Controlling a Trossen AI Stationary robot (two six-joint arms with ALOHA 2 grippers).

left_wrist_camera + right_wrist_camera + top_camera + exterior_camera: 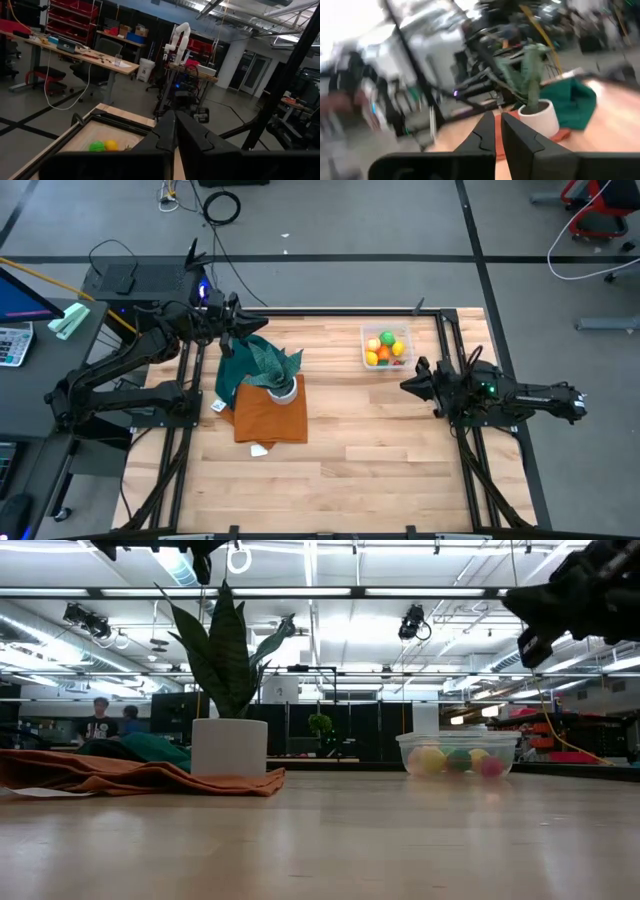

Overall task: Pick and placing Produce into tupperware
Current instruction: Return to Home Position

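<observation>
You have one tupperware (386, 327) at the table's 1 o'clock, and all the produce (387, 338) sits inside it: at least five pieces, in green, yellow, orange and red. Your left gripper (262, 321) hangs raised at 11 o'clock over the potted plant (270, 365), claws pressed together. Your right gripper (404, 386) hangs at the tupperware's 5 o'clock, claws also pressed together.

Item counts, table and room behind it: mostly singles, a few pairs.
One wooden table (400, 450); one clear container (364, 346); toy produce (387, 338) piled inside it, at least four pieces (green, yellow, orange, red), exact total not countable; one potted plant (268, 360) in one white pot (229, 747); two cloths, one green cloth (238, 368) and one orange cloth (268, 420); two arms, so two grippers, left gripper (262, 323) and right gripper (405, 385); two people (100, 720) far back.
</observation>
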